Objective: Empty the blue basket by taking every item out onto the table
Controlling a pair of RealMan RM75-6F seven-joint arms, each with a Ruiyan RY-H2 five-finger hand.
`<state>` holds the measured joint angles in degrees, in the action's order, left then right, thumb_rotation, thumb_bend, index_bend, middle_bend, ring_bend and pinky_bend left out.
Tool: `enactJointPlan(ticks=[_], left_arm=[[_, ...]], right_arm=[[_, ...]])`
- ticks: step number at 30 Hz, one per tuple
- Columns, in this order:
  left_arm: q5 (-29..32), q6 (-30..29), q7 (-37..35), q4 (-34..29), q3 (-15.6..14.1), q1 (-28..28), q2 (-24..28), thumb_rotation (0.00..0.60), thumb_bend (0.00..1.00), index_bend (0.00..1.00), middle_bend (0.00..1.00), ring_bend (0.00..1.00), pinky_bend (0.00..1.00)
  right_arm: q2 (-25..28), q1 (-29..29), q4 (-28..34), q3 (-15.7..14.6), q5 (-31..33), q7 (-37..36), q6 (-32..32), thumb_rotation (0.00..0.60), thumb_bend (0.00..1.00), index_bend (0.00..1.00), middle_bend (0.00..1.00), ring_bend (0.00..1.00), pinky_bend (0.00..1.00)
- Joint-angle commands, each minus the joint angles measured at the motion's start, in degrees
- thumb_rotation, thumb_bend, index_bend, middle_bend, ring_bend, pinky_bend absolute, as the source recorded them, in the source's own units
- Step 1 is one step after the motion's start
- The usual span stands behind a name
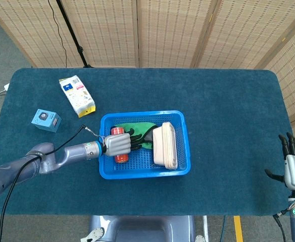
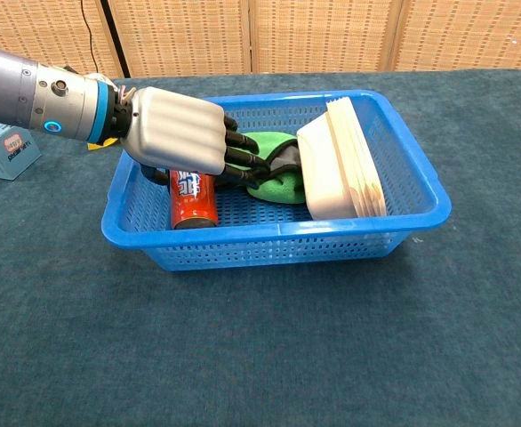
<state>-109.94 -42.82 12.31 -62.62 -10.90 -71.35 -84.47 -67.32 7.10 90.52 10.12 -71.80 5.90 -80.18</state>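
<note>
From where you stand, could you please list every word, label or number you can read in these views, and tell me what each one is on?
None can be read with certainty.
Red can in the blue basket: white characters, mostly covered by the left hand; unreadable.
White and yellow packet: blue printing, too small.
Small blue box: a red label shows in the chest view, blurred.
Stack of pale wooden pieces and green glove: no text.

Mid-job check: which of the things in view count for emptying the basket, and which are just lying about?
Part of the job:
blue basket
red can, under the left hand
green and black glove
stack of beige plates

Lying about:
small blue box on the table
white and yellow packet on the table
right hand, idle at the table's edge
</note>
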Motion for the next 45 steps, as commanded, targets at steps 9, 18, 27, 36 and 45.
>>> enactJointPlan(ticks=[9,18,27,36,45], left_arm=[[-2.37,-5.35,0.01,2.25,-0.95,0.57,0.27,0.6,0.55,0.79,0.62,0.6,0.67],[-0.73,-12.4,-0.33,-0.32,3.16,1.21,4.83,0.6,0.54,0.78,0.62,0.59,0.67],[2.32,-16.27,-0.75,-2.09,5.46,4.08,10.01,0.6,0.54,0.78,0.62,0.58,0.67],[6.17,-21.04,-7.96,6.63,3.33,12.96,10.17,0.6,0.54,0.77,0.61,0.57,0.67],[6.9,-25.5,-19.35,19.31,0.66,20.67,3.95,0.6,0.5,0.75,0.59,0.55,0.67]], right_arm=[[0.52,-0.1,0.56,-0.1,-0.24,-0.64,-0.03,0.6,0.0,0.0,0.0,0.0,0.0],[0.67,-0.15,0.89,-0.22,-0.43,-0.68,-0.14,0.6,0.0,0.0,0.0,0.0,0.0],[0.72,-0.07,1.13,-0.49,-0.59,-0.65,0.14,0.6,0.0,0.0,0.0,0.0,0.0],[0.5,0.06,1.75,-1.29,-1.55,0.04,0.36,0.6,0.0,0.0,0.0,0.0,0.0],[0.05,0.33,2.24,-2.08,-2.79,0.93,0.5,0.6,0.0,0.0,0.0,0.0,0.0]])
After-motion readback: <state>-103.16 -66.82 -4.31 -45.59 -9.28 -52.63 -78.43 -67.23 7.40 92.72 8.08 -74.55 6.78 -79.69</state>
